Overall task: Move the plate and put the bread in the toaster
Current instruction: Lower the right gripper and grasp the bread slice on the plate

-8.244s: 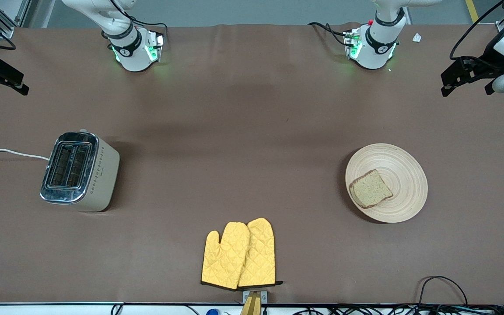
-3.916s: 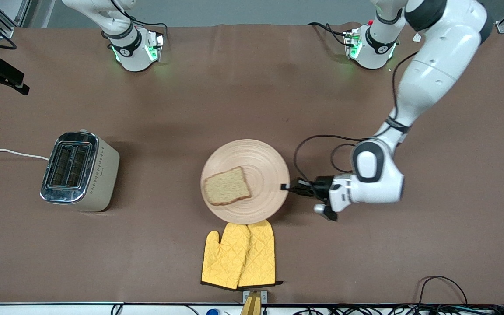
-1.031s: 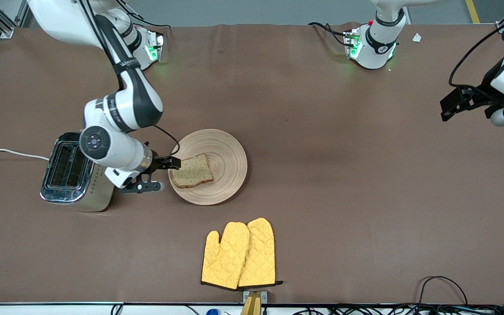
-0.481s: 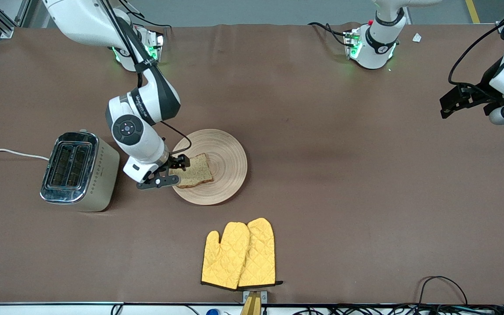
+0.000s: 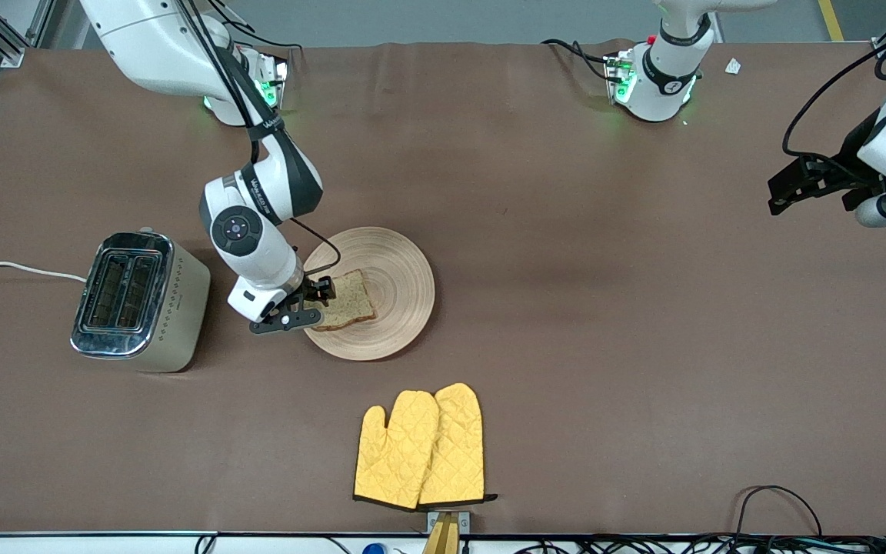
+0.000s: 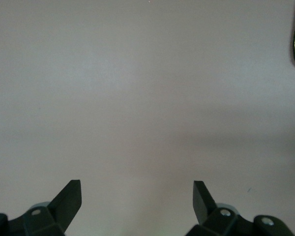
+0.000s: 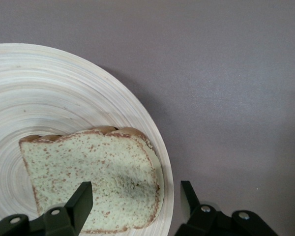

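Bread: the slice lies flat on the plate, at the rim nearest the toaster, in the middle band of the front view.
Right gripper: the right gripper is low at that rim, fingers spread. One finger is over the slice, the other off the plate over the table. Nothing is pinched.
Left gripper: the left gripper waits over bare table at the left arm's end, fingers spread.
Risk, rim: the jaws straddle slice and rim together, so they could clamp the wood too, or drag the plate.
Risk, slice: soft bread may tear or droop if pinched at one edge.
Risk, slot: a tilted slice could catch on the toaster's chrome top.
Hidden: the arm covers the slice's edge in the front view. Whether the fingers touch it is unclear.
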Motion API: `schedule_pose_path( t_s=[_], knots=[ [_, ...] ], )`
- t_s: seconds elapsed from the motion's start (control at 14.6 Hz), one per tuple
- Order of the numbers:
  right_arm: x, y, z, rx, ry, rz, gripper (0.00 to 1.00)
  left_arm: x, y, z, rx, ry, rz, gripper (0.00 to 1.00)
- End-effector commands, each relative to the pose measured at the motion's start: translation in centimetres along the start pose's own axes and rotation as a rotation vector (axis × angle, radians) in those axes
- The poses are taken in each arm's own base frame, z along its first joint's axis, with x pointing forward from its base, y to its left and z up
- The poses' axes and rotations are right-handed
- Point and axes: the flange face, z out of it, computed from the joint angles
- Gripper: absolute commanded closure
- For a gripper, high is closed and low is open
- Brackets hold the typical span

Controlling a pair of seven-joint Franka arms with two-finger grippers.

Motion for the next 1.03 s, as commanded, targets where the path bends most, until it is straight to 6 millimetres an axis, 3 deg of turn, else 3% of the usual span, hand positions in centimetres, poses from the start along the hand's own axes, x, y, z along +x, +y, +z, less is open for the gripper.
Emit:
schedule_pose_path(
  t_s=[0.0, 0.27, 0.96],
  knots=[
    [-0.3, 0.6, 0.4, -0.033, 0.011, -0.014, 0.31, -0.1, 0.4, -0.5, -0.016, 0.019, 0.015, 0.00],
    [-0.2, 0.8, 1.5, -0.036, 0.013, -0.017, 0.43, -0.2, 0.7, -0.6, -0.031, 0.018, 0.021, 0.00],
    [-0.3, 1.4, 2.7, -0.040, 0.013, -0.014, 0.50, -0.5, 1.1, -1.0, -0.020, 0.020, 0.023, 0.00]
  ],
)
